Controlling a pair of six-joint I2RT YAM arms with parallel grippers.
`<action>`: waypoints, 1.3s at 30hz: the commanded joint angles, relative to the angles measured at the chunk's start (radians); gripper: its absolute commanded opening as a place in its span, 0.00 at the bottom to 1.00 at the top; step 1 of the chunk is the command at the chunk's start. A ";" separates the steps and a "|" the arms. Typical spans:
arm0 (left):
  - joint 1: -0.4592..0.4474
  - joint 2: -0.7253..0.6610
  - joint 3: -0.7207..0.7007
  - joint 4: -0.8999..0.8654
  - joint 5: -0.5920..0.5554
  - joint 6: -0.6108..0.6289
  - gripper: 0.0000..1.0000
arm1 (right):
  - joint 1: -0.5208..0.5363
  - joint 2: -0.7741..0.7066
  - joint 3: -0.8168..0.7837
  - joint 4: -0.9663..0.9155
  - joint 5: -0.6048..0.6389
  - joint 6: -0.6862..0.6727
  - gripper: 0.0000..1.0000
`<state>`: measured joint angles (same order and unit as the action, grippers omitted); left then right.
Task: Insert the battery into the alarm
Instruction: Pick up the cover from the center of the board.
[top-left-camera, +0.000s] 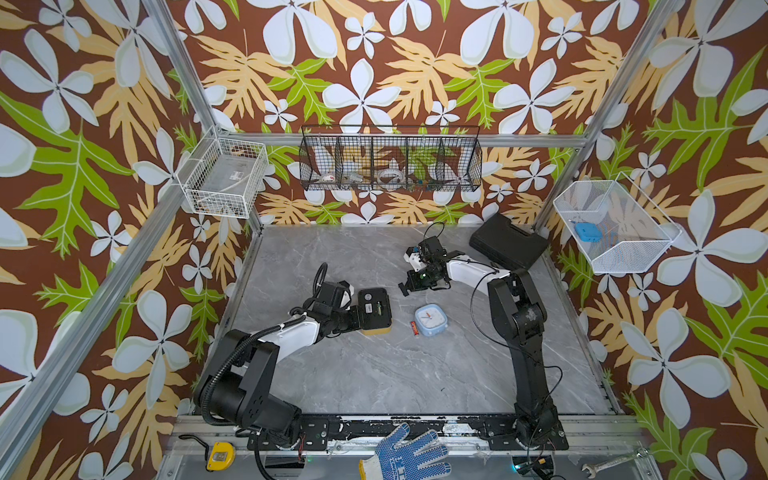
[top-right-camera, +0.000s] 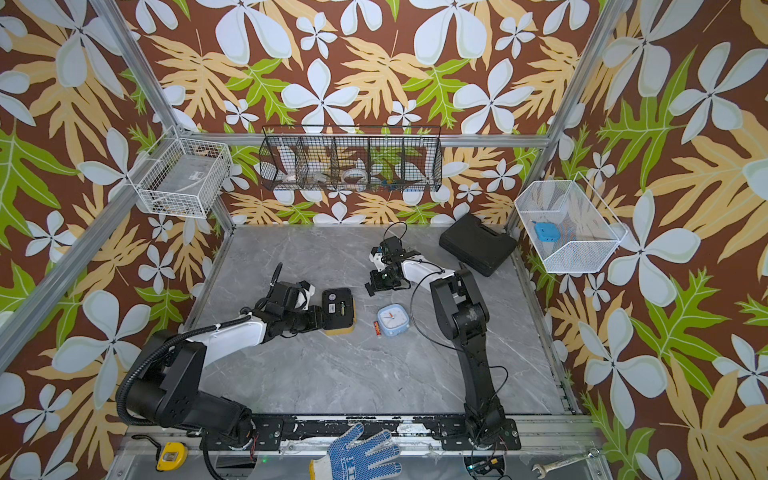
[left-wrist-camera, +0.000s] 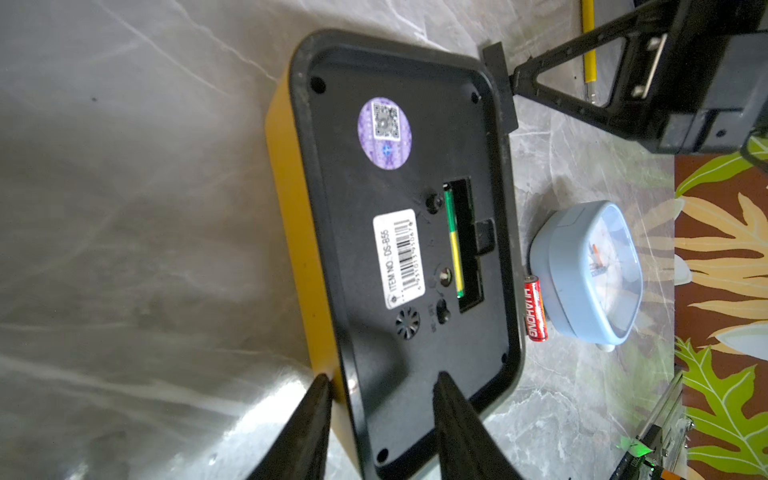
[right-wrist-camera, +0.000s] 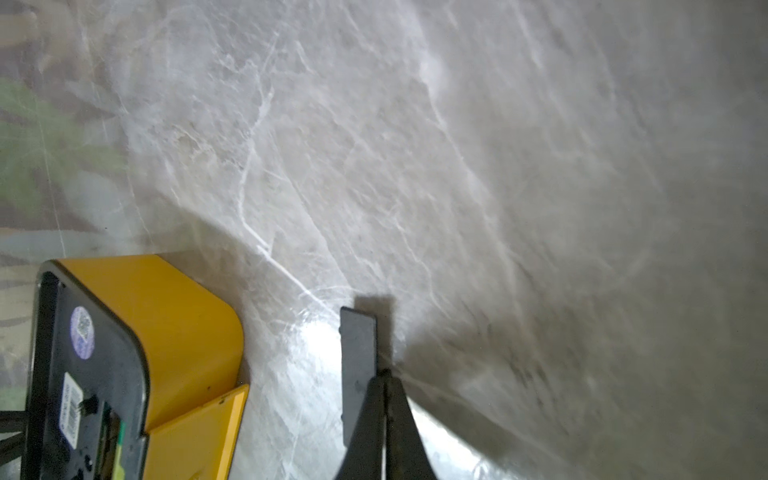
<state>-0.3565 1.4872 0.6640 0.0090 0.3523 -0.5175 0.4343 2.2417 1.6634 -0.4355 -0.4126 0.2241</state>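
Our left claw (left-wrist-camera: 383, 377) stands partly open, clamped on the near end of the yellow alarm (left-wrist-camera: 399, 174). One finger presses the yellow side wall and the other lies on the black back panel. The alarm rests face down on the marble tabletop (right-wrist-camera: 457, 166), stretching straight out ahead of this claw.

Further along the back panel from the claw's tips, beside the barcode label, the battery compartment (left-wrist-camera: 471, 232) lies uncovered. A green-and-yellow battery (left-wrist-camera: 454, 241) sits lengthwise inside it, against the compartment's label-side wall.

On the far side of the alarm from the left claw, a red battery (left-wrist-camera: 535, 311) lies loose on the table. It is right against a pale blue clock (left-wrist-camera: 582, 270).

Our right claw (right-wrist-camera: 384, 372) hangs beyond the alarm's far end, apart from it and just above the tabletop. Its fingers are pressed fully together, and at their tips they pinch a thin dark plate, seemingly the battery cover (right-wrist-camera: 357, 365). Behind that arm, a black case (top-left-camera: 509, 241) lies near the back wall.
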 joint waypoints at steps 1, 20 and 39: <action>-0.002 -0.003 0.008 0.006 0.018 0.010 0.43 | 0.002 -0.010 -0.011 -0.020 0.007 0.006 0.03; -0.038 -0.004 0.031 0.011 0.042 -0.042 0.43 | 0.003 -0.225 -0.193 0.141 -0.051 0.182 0.00; -0.061 -0.024 0.073 0.038 0.007 -0.033 0.44 | 0.146 -0.356 -0.316 0.155 0.073 0.244 0.00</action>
<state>-0.4202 1.4792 0.7277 0.0341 0.3965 -0.5701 0.5713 1.8782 1.3361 -0.2787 -0.3840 0.4671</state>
